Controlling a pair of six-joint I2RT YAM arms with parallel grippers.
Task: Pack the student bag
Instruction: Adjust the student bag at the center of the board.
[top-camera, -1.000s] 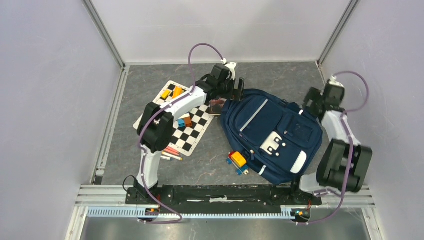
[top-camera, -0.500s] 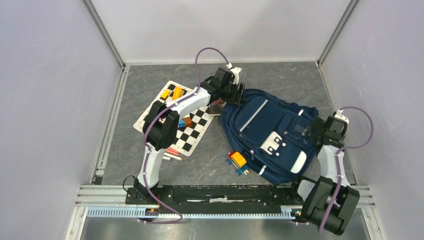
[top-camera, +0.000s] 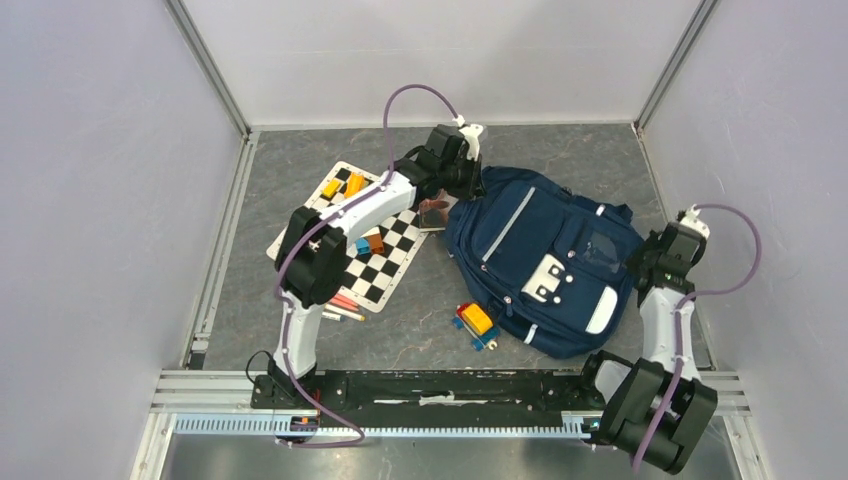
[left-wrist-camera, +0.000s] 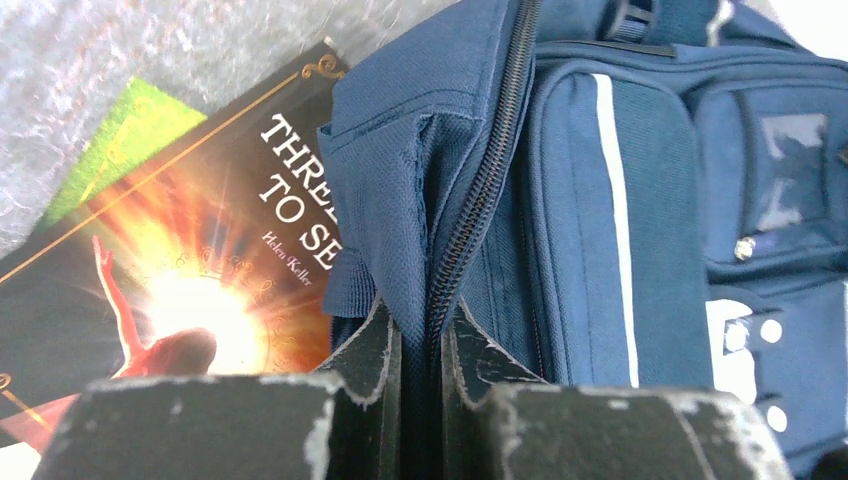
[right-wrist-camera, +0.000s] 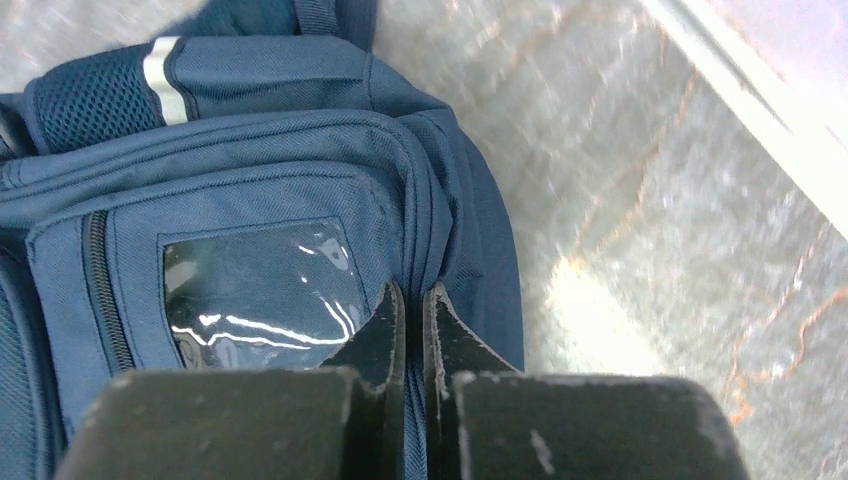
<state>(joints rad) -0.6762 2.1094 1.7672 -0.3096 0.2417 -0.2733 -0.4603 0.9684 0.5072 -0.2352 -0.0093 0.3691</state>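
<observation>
The student bag (top-camera: 540, 265) lay on the grey table (top-camera: 560, 150) between both arms, the left gripper (left-wrist-camera: 420, 322) clamped on fabric beside its zip, the right gripper (right-wrist-camera: 413, 300) pinched shut on its right-hand edge seam.

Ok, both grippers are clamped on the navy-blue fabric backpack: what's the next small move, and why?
Probably lift both ends slightly together. The left gripper is shut on the navy-blue fabric backpack beside its black zip, the right gripper on a seam at the opposite side, and the bag lies flat, overlapping the fiery-covered book. A small lift should tauten it and free the book.
</observation>
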